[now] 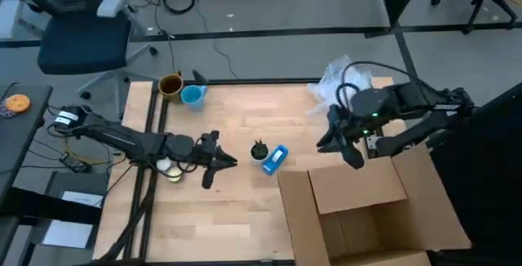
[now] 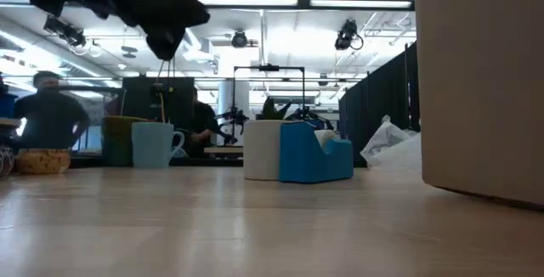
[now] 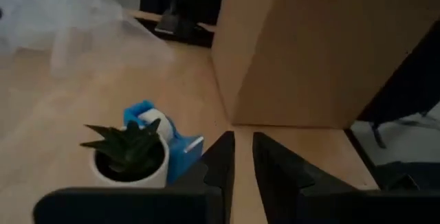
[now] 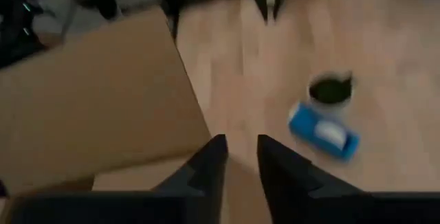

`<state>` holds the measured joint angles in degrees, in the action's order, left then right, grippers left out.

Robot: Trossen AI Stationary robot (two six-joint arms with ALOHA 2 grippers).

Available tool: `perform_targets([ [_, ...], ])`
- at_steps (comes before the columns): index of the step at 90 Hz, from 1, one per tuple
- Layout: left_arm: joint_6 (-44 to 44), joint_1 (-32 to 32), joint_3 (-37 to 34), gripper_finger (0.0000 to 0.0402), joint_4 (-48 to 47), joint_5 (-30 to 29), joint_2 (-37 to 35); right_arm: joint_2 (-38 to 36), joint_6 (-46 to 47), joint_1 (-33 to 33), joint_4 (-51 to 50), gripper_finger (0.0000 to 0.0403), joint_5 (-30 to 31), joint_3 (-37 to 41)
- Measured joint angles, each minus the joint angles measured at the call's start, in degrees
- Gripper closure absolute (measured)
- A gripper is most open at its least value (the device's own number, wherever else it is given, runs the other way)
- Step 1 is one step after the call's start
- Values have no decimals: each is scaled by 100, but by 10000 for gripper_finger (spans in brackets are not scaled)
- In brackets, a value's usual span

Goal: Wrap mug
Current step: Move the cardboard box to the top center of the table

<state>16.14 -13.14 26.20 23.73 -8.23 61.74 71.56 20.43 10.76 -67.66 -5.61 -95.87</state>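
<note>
Two mugs stand upright on the table at its far left: a brown mug (image 1: pixel 170 85) and a light-blue mug (image 1: pixel 192 95), the blue one also in the low view (image 2: pixel 157 145). No gripper is near them. A crumpled clear plastic sheet (image 1: pixel 338 82) lies at the far right. My left gripper (image 1: pixel 225 161) hovers shut above the table's middle left, pointing at a small potted plant (image 3: pixel 130 157). My right gripper (image 1: pixel 351 156) hangs shut over the far rim of a cardboard box (image 1: pixel 367 209). Nothing is between either pair of fingers.
A white pot with a green plant (image 1: pixel 259 150) and a blue tape dispenser (image 1: pixel 276 158) stand together mid-table. The open cardboard box fills the near right corner. A yellowish bowl (image 1: pixel 170 168) sits under my left arm. People sit beyond the table's far edge (image 2: pixel 51 115).
</note>
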Motion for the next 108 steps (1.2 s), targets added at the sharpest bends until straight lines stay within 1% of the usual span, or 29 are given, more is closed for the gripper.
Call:
perform_targets([
  [13,-33,0,-116,362,794,-319,348,485,59,-11,-1210,241,-65,-595],
  [28,-44,0,-116,362,1341,-754,761,745,261,-9,-2147,182,-551,-652],
  [38,-75,0,-118,362,1751,-1021,1007,883,253,-2,-2211,151,-761,-631],
  [45,-78,0,-116,362,1935,-1156,1126,972,213,-5,-2219,134,-1066,-604],
  [56,-55,0,-116,362,2023,-1165,1210,1136,-34,15,-2226,119,-1243,-419],
  [68,-37,0,-116,362,2019,-1163,1219,1323,-271,51,-2234,118,-1265,-141],
  [83,-24,0,-116,362,2008,-1161,1219,1626,-638,108,-2227,128,-1274,95],
  [90,-64,0,-117,362,2012,-1161,1219,1770,-830,129,-2235,139,-1045,195],
  [99,-72,0,-117,362,2012,-1161,1219,1922,-915,167,-2238,170,-701,249],
  [108,-76,0,-116,362,2010,-1157,1214,1985,-960,209,-2238,232,-573,249],
])
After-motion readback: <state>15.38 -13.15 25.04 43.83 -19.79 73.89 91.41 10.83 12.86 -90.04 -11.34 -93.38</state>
